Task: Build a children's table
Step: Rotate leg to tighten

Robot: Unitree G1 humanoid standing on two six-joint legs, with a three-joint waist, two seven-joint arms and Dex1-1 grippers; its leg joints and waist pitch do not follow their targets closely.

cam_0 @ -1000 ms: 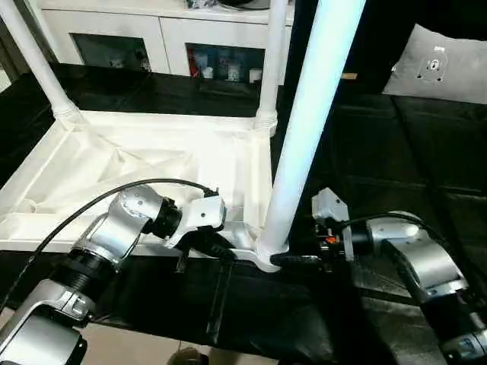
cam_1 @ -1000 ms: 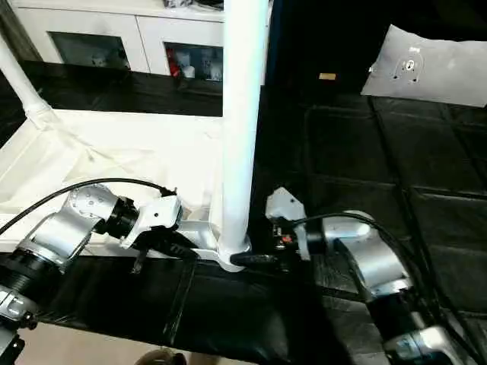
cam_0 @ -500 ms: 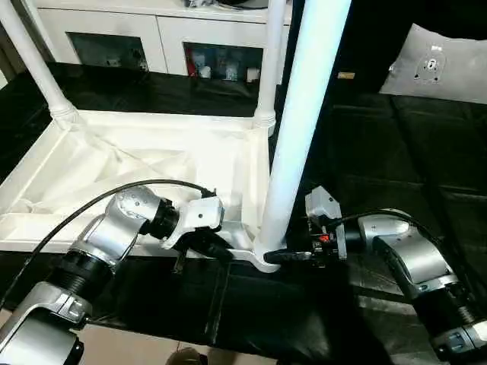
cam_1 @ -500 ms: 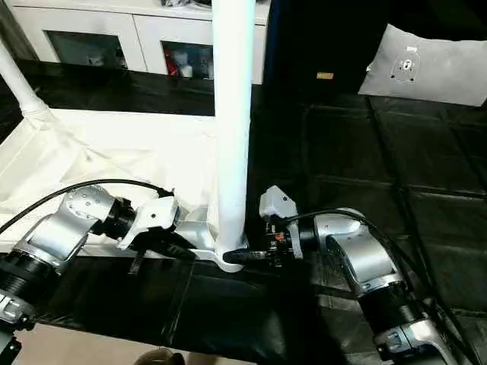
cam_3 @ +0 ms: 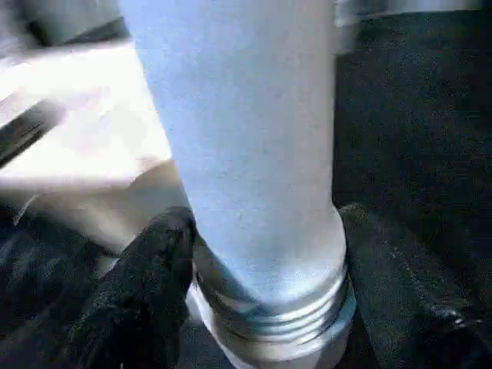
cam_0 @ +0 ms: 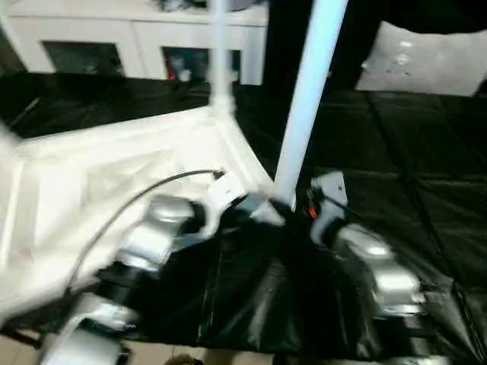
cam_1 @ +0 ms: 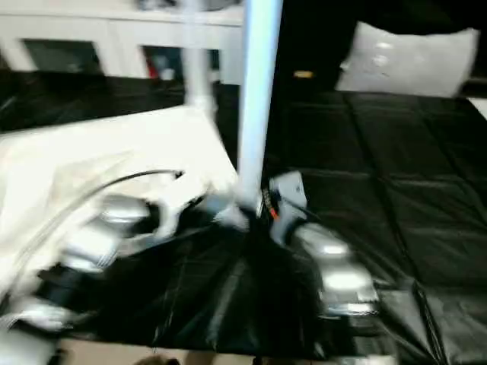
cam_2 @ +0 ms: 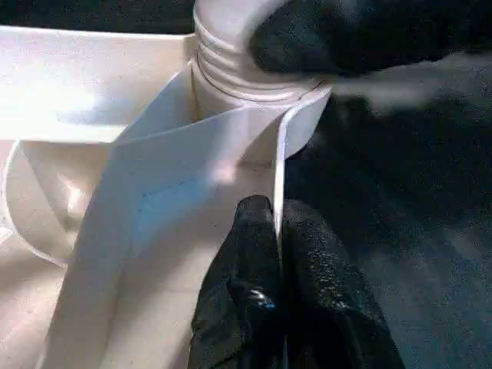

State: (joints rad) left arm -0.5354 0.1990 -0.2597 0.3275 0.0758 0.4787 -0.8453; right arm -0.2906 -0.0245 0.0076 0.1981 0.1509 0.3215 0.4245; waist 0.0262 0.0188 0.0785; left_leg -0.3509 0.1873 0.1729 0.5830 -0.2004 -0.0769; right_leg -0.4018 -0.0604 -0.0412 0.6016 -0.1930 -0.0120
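The left gripper (cam_2: 278, 231) is pinched shut on the thin rim of the upturned table top (cam_0: 114, 167), just beside the corner socket (cam_2: 304, 115). The right gripper (cam_3: 261, 246) is clamped around the threaded base of the upright leg (cam_0: 308, 99), a finger (cam_3: 146, 269) on each side. If the leg is turned while tilted, the thread could be crossed, or the top dragged across the black sheet (cam_0: 396, 182). A white cabinet (cam_0: 129, 46) is seen beyond.

Head pair looking forward and down over both forearms. Wrist views close in, sharing the leg (cam_3: 246, 154) base at the socket (cam_2: 304, 123).
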